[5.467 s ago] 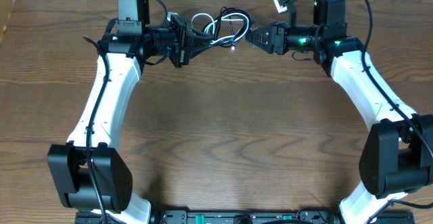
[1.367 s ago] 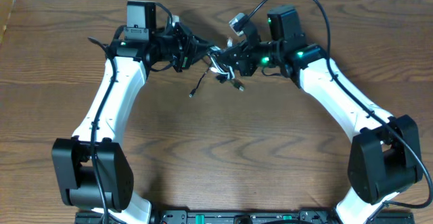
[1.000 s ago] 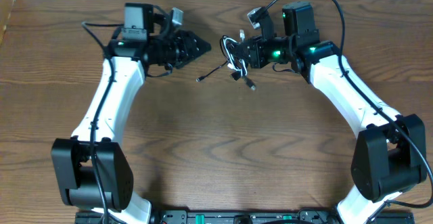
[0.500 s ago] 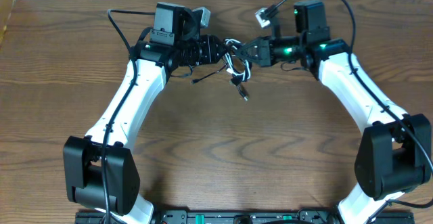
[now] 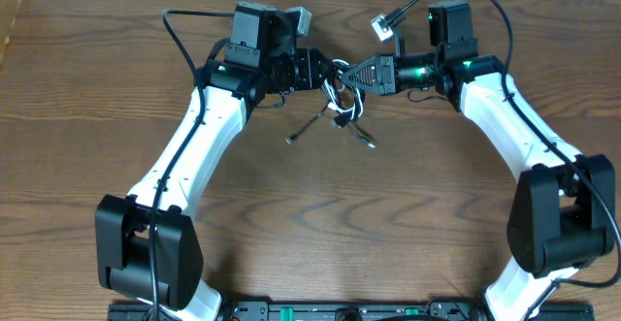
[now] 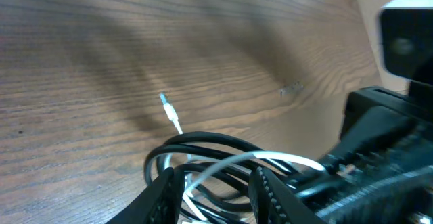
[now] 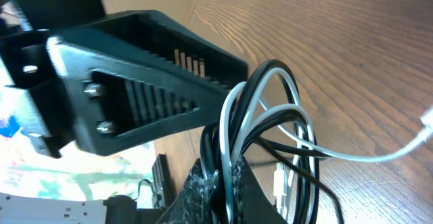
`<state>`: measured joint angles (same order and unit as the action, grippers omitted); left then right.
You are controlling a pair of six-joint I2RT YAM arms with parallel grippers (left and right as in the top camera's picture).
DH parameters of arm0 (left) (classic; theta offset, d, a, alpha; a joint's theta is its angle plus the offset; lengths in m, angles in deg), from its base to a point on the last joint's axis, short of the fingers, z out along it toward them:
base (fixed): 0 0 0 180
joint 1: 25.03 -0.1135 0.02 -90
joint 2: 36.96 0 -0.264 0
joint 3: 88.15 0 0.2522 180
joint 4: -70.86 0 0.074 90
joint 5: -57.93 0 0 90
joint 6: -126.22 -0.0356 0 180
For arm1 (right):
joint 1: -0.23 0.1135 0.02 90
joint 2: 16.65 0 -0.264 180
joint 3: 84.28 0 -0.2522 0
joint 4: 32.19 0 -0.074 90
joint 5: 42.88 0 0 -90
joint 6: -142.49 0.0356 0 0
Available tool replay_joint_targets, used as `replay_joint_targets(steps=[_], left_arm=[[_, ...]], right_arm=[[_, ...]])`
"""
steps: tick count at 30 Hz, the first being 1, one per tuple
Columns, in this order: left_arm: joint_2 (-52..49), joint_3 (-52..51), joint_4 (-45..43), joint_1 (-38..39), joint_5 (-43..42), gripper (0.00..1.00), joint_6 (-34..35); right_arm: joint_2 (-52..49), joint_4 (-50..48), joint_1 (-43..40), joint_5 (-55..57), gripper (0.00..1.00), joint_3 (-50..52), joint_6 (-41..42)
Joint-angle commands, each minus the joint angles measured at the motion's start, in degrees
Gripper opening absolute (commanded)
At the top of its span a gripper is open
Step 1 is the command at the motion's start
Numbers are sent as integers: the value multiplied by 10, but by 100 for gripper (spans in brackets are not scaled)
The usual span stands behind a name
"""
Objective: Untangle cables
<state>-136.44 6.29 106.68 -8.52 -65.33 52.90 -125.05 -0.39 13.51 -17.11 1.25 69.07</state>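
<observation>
- Over the table [image 5: 291, 234], nearest: loose ends [image 5: 309, 127] trail down; light, limp.
- Beyond: cables [image 5: 339, 86], a black-and-white knot, aloft between the claws.
- Right gripper [image 5: 351, 75]: clamped on knot.
- Left gripper [image 5: 324, 73]: part-open astride loops; likeliest hold, one free loop.

Free passage is offered over the broad bare middle and near side of the brown wooden table [image 5: 310, 224], which is flanked by the two white robot arms [image 5: 194, 137]. The far centre is blocked. The narrow gap between the left gripper [image 5: 323, 73] and the right gripper [image 5: 353, 75] is filled by the tangle of thin black and white cables [image 5: 338, 93]. Two loose cable ends [image 5: 301, 133] are dangled above the wood just below it.
</observation>
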Motion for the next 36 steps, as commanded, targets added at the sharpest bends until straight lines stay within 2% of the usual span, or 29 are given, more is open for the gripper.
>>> replay_joint_targets(steps=[1,9,18,26,34,36], left_arm=[[3,2,2,7,-2,35,0],[3,2,40,7,-2,32,-28],[2,2,38,21,-20,32,-40],[2,2,31,42,84,31,-22],[-6,2,1,46,99,32,5],[-14,2,-13,49,127,31,34]], right_arm=[[-13,-5,-8,-31,1,-6,12],[-14,-5,-16,-31,1,-6,17],[-14,-7,-17,-35,1,-6,23],[-14,-15,-18,-52,1,-6,28],[-14,-25,-18,-74,1,-6,37],[-14,-25,-18,-87,1,-6,38]])
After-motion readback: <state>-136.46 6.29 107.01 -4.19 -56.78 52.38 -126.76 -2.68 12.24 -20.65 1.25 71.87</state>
